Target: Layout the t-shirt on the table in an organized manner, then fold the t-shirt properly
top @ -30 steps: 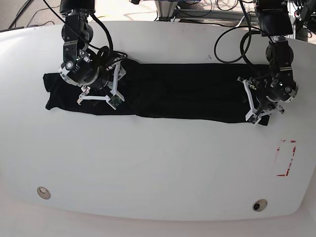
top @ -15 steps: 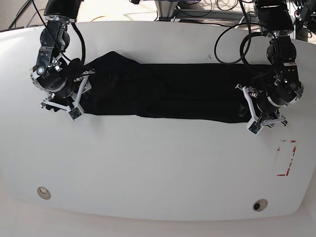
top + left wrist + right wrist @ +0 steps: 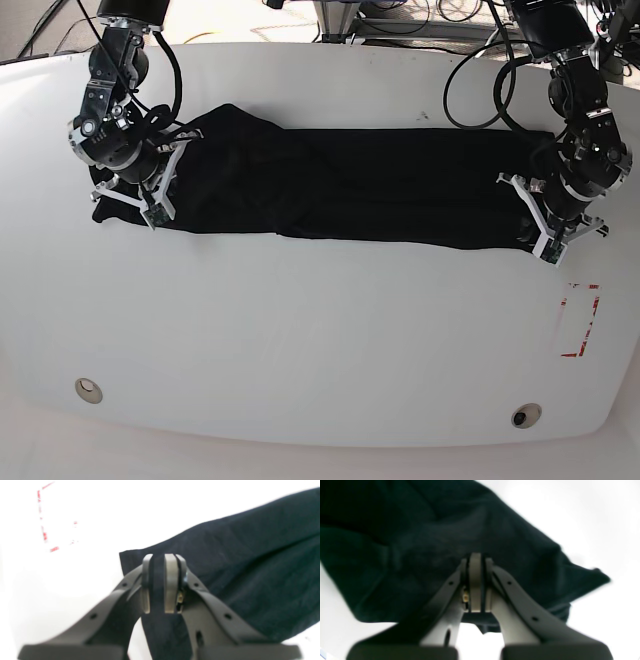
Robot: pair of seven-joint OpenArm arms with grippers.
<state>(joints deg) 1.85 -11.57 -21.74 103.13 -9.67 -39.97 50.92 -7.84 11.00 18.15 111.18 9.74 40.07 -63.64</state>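
Black t-shirt (image 3: pixel 350 185) carries no readable print; left gripper (image 3: pixel 160 583) and right gripper (image 3: pixel 475 587) are both empty above it. Red tape mark (image 3: pixel 47 520) lies beyond the left one on the table (image 3: pixel 320 340).

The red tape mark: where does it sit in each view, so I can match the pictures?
Base: red tape mark at lower right, near the left gripper.
Left wrist: upper left, beyond the t-shirt corner.
Right wrist: not in it.
Shared landmark: the t-shirt, in all three.
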